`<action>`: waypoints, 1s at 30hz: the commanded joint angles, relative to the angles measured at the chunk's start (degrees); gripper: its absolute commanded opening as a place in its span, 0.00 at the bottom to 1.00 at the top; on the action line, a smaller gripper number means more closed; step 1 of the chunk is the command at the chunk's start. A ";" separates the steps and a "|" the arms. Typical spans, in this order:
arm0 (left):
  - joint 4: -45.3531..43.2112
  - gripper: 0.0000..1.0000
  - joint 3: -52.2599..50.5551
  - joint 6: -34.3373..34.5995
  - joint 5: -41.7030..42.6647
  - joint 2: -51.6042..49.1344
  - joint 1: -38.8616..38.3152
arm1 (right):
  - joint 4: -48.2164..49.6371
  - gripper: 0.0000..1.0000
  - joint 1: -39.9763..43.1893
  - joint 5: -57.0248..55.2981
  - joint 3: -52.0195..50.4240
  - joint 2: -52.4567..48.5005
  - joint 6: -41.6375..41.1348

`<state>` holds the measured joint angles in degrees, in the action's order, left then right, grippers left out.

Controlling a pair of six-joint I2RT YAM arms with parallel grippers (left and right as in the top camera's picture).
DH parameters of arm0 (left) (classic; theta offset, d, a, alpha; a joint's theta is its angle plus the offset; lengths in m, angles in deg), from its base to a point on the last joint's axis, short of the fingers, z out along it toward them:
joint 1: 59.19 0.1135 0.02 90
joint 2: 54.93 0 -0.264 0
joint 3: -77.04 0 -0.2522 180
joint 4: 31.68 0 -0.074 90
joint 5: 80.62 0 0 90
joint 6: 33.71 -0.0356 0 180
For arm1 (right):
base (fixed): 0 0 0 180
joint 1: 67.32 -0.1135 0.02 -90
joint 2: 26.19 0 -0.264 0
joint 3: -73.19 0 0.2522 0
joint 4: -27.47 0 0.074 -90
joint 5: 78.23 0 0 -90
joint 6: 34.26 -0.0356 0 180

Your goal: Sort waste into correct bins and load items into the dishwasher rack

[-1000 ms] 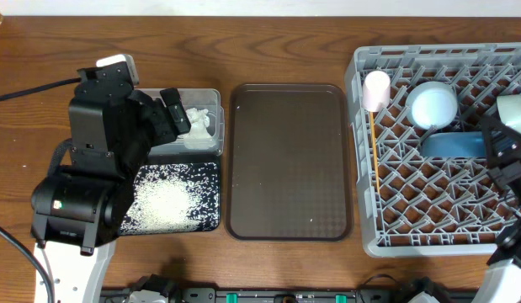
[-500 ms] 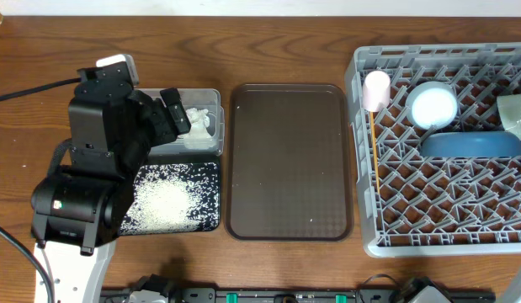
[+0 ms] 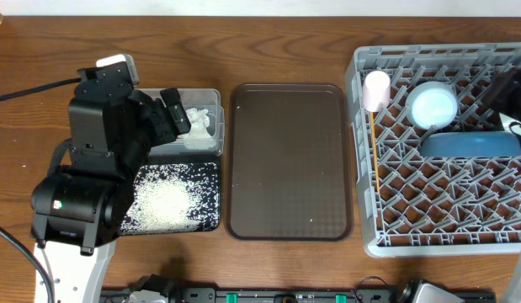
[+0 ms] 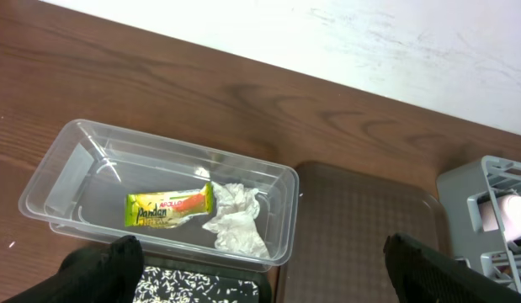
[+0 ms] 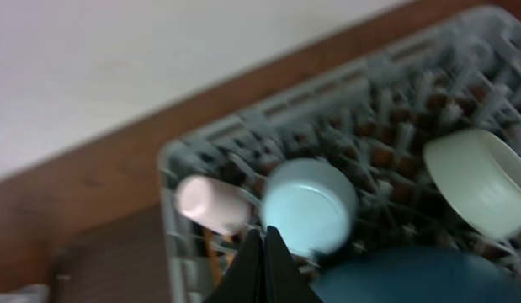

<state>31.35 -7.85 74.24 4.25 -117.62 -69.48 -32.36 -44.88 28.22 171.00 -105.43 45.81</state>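
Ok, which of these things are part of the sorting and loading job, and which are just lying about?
Job: napkin, wrapper, rice, clear tub, black bin, rack, pink cup, small bowl, green bowl, plate, chopsticks.
Lying about: brown tray.

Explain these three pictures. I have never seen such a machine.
The robot has a left arm and a right arm at a table. One picture looks down from above; the other two come from wrist cameras. The left gripper hangs open and empty over a clear tub holding a snack wrapper and a napkin. Beside it, a black bin holds rice grains. A brown tray lies in the middle. The grey rack holds a pink cup, a light-blue bowl, a dark-blue plate, a pale-green bowl and chopsticks. The right gripper, shut and empty, is above it.
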 commanded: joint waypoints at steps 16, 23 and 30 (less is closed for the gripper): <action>0.02 0.94 1.01 -0.57 -0.72 -0.22 0.24 | -21.38 0.01 -0.11 -15.19 0.70 -8.63 1.22; 0.02 0.94 1.03 -0.57 -0.72 -0.22 0.24 | -28.52 0.02 -0.11 -16.44 0.70 -8.61 1.22; 0.02 0.94 1.03 -0.55 -0.72 -0.22 0.24 | -27.63 0.14 -0.13 -9.16 0.83 -8.26 1.22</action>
<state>31.35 -7.85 74.24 4.27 -117.62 -69.48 -60.14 -44.95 14.21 171.00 -114.57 46.64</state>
